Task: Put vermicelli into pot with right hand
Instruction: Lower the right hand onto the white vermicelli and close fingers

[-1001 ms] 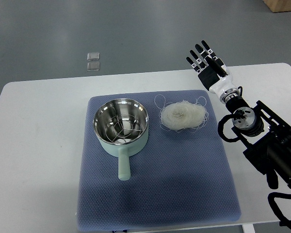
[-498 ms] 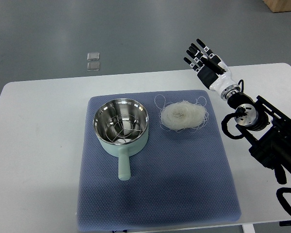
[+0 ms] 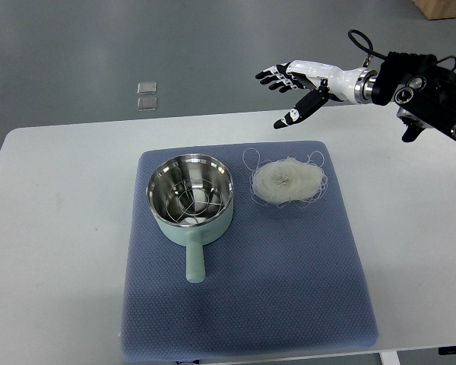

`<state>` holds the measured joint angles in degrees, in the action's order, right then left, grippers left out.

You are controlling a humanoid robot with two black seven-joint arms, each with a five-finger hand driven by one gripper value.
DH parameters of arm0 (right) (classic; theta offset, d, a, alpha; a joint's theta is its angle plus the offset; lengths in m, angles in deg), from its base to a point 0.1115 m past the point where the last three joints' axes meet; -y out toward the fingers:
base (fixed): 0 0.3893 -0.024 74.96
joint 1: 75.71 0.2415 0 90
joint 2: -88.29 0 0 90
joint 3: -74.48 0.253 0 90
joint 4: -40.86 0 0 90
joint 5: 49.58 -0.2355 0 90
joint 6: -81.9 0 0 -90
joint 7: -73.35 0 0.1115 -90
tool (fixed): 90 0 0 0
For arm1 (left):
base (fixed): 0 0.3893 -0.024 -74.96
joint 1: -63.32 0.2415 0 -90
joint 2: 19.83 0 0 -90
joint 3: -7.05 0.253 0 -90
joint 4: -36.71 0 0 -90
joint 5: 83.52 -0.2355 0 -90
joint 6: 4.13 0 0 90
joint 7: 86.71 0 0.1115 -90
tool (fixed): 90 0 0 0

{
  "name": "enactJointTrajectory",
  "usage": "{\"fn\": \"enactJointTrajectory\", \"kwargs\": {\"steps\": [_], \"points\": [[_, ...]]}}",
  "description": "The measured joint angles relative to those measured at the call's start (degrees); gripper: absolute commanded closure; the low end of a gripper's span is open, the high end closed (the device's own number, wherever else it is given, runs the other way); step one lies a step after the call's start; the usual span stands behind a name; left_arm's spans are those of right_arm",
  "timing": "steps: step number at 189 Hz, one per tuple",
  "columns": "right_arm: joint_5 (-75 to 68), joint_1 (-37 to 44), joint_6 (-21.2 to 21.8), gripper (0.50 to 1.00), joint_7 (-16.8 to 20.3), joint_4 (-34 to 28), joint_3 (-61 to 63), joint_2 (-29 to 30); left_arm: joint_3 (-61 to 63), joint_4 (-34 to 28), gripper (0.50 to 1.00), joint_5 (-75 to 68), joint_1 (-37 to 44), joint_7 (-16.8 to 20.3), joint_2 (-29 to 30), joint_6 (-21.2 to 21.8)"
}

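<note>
A pale nest of vermicelli [image 3: 286, 181] lies on the blue mat [image 3: 243, 304], right of a steel pot [image 3: 189, 196] with a mint-green shell and handle pointing toward the near edge. A wire rack sits inside the pot. My right hand [image 3: 292, 85] is raised beyond the far edge of the mat, above and behind the vermicelli, fingers spread and holding nothing. Its arm [image 3: 418, 84] comes in from the upper right. The left arm is out of the picture.
The mat lies on a white table [image 3: 53, 228]. Two small clear squares [image 3: 146, 95] rest on the grey floor beyond the table's far edge. A brown box corner [image 3: 444, 7] shows at the top right.
The right arm has swung up from the table's right side; the forearm now lies nearly level at the top right and the hand has moved left and turned sideways, still spread.
</note>
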<state>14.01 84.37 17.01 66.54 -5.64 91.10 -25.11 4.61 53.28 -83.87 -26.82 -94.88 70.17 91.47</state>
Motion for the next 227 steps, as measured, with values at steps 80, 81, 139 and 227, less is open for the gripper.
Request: {"fn": "enactJointTrajectory", "kwargs": {"steps": [80, 81, 139, 227], "points": [[3.76, 14.10, 6.51, 0.572, 8.67, -1.91, -21.47, 0.85, 0.00, -0.09, 0.500, 0.00, -0.20, -0.08, 0.00, -3.05], [3.45, 13.88, 6.34, 0.572, 8.75, -1.91, -21.46, 0.89, 0.00, -0.10, 0.500, 0.00, -0.20, -0.08, 0.00, -3.05], [-3.52, 7.87, -0.55, 0.574, 9.27, -3.54, -21.37, 2.43, -0.02, -0.03, 0.500, 0.00, -0.18, -0.08, 0.00, -3.07], [-3.39, 0.73, -1.23, 0.574, 9.28, -3.61, -18.29, 5.20, -0.02, -0.04, 0.500, 0.00, -0.21, -0.09, 0.00, -3.07]]}}
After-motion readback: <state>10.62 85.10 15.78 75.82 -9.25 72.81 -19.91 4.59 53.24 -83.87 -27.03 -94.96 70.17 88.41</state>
